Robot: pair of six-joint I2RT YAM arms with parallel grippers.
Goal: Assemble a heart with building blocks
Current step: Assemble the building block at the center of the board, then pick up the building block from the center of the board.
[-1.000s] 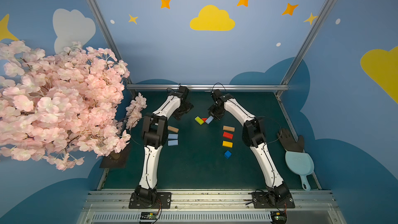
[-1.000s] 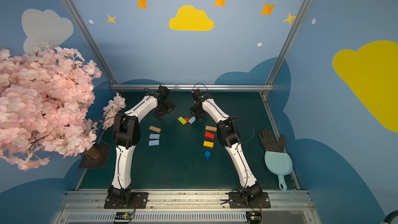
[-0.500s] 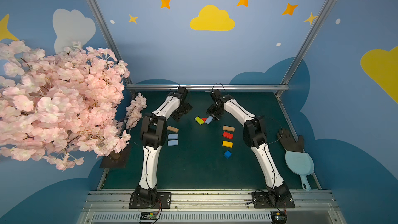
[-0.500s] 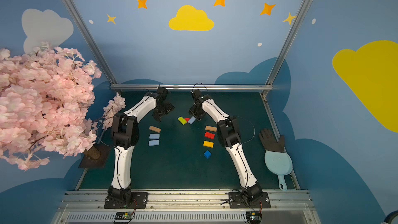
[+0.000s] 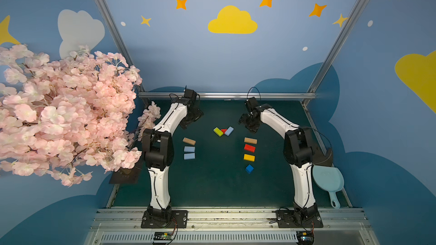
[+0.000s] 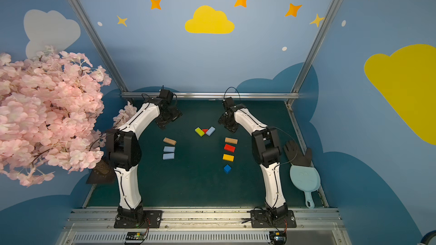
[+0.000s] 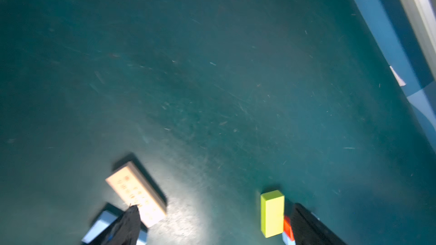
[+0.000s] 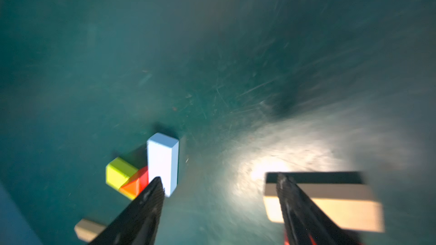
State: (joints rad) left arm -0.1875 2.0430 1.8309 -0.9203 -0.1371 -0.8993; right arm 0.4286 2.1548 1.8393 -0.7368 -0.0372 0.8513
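The right hand [image 5: 249, 123] is open wide and holds nothing. It hangs near the far side of the counter [image 5: 212, 189], just beside the light blue bar [image 5: 229, 131]. In its wrist view one of its fingers [image 8: 141, 208] sits in front of that bar and the other sits in front of the tan bar [image 5: 250, 140], but I cannot tell how high the hand is. The left hand [image 5: 191, 119] is open wide and empty too, over on the other side. The heart [image 6: 204, 131] is only a little start between the two hands. It is the red triangle [image 5: 223, 130] with the lime green bar [image 5: 218, 131] and the light blue bar touching it, like a V. The rest of the building blocks [image 6: 229, 148] lie apart from it. The tan bar, the red bar [image 5: 249, 148], the yellow bar [image 5: 249, 157] and the dark blue cube [image 5: 249, 168] make a row on the right hand's side. The other tan bar [image 5: 189, 141] and two light blue bars [image 5: 189, 149] lie on the left hand's side. These pieces look light and the counter looks smooth, so I think they slide easily. If the right hand swings low, a finger can bump the light blue bar and push the V open. If it grabs the tan bar near one end, the bar can twist or slip out. If it pushes a new bar in too hard, the whole start can shift. The left hand can knock the lime green bar the same way.
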